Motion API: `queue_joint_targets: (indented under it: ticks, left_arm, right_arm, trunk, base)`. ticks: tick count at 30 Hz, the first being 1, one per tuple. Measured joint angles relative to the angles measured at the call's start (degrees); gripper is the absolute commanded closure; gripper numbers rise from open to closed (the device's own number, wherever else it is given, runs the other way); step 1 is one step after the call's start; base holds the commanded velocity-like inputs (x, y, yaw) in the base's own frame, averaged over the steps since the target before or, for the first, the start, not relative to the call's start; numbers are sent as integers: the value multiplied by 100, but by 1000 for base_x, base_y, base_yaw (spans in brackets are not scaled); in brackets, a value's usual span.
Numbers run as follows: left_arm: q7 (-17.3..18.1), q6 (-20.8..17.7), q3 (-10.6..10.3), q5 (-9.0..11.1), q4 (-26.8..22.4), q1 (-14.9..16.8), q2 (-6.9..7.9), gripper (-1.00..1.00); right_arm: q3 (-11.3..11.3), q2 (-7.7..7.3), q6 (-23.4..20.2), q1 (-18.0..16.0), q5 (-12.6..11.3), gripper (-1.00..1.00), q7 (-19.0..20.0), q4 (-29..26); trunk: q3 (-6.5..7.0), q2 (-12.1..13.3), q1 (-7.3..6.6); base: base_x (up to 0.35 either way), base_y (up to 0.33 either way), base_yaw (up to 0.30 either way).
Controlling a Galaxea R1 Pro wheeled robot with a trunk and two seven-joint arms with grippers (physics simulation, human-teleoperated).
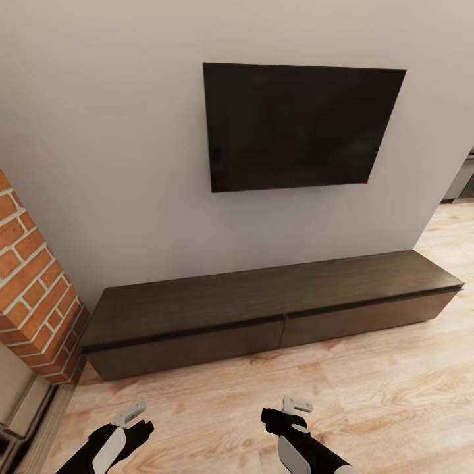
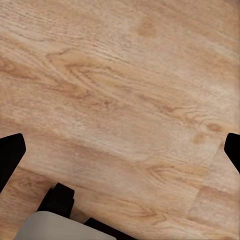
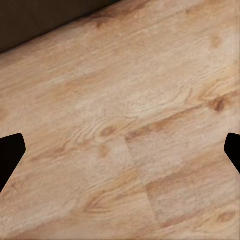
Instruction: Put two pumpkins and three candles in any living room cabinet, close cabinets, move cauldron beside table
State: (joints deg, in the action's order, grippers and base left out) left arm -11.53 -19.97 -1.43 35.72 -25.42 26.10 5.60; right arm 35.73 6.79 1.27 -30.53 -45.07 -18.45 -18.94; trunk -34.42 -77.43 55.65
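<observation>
The cabinet (image 1: 263, 296) is a long, low dark brown unit against the grey wall, with its two drawer fronts flush and its top bare. Both arms hang low over the wood floor in front of it. My left gripper (image 1: 130, 421) is open, and its dark fingertips (image 2: 10, 150) stand wide apart over bare floor with nothing between them. My right gripper (image 1: 291, 409) is also open and empty over the planks, and the cabinet's dark base (image 3: 40, 20) shows beyond it. The pumpkins, candles, cauldron and table are out of view.
A black television (image 1: 299, 125) hangs on the wall above the cabinet. A red brick column (image 1: 33, 283) juts out at the left, touching the cabinet's left end. Light wood floor (image 1: 368, 388) stretches in front and to the right, toward a grey and black unit at the far right.
</observation>
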Motion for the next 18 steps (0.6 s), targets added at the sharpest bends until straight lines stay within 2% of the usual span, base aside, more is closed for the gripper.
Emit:
queue_joint_targets:
  ticks: [8, 18]
  left_arm:
    - [0, 2, -8, 0, 2, 0, 0, -100]
    - [0, 6, -8, 0, 0, 0, 0, -100]
  right_arm:
    - [0, 8, 0, 0, 1, -100, 0, 0]
    - [0, 16, 0, 0, 6, -100, -8, 0]
  trunk:
    - [-2, 0, 0]
    - [-30, 0, 0]
  base:
    - [2, -4, 14]
    - [-5, 0, 69]
